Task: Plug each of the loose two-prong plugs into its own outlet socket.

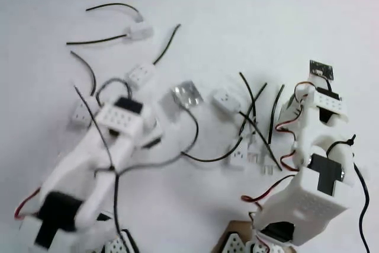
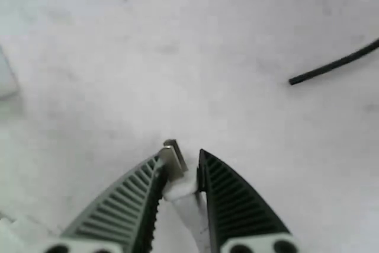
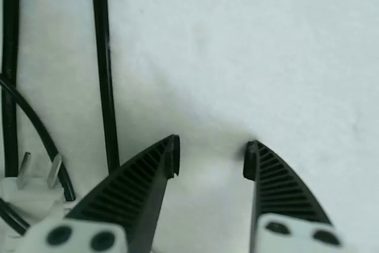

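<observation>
Tabletop point(image 1: 266, 22) holds scattered white sockets point(image 1: 226, 100) and black-wired loose plugs point(image 1: 254, 155). As far as I can judge none is seated yet, so almost the whole task is left. One plug is picked up and waiting for a socket. The left arm point(image 1: 89, 164) stretches out low over the tabletop, and the right arm point(image 1: 308, 194) stands folded and more upright. The left fingers point(image 2: 130, 199) are closed narrow on the plug point(image 2: 177, 191), its white body pinched between them. Its prongs point(image 2: 172, 153) poke out just past the tips, and ahead of the tips lies bare tabletop. A wire end point(image 2: 331, 66) lies well beyond them and off to one side. The right fingers point(image 3: 136, 188) are spread wide, with nothing between them. Two wires point(image 3: 103, 75) run just outside one finger, and beside that same finger lies another plug point(image 3: 29, 191), prongs showing, not touched. Whether a socket sits within easy reach of either pair I cannot tell.
</observation>
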Available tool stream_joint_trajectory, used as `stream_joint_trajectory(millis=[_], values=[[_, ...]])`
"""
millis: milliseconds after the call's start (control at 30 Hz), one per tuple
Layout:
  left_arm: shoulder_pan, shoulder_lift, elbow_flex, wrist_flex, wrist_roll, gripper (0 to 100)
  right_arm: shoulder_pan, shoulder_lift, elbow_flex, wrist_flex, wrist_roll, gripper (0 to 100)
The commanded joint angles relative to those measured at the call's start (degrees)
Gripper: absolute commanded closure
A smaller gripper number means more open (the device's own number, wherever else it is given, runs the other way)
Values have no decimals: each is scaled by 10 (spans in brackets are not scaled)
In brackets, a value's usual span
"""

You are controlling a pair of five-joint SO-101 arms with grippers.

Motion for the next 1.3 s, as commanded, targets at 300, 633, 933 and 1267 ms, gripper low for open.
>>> stream_joint_trajectory(millis=[300, 633, 933, 1267], values=[[38, -151, 200, -69, -137, 973, 3, 7, -10, -22, -5, 786], [63, -146, 207, -55, -143, 972, 4, 7, -9, -20, -5, 786], [80, -146, 207, -4, -209, 849, 4, 7, -9, -20, -4, 786], [79, -146, 207, 4, -214, 763, 4, 7, -9, -19, -2, 786]])
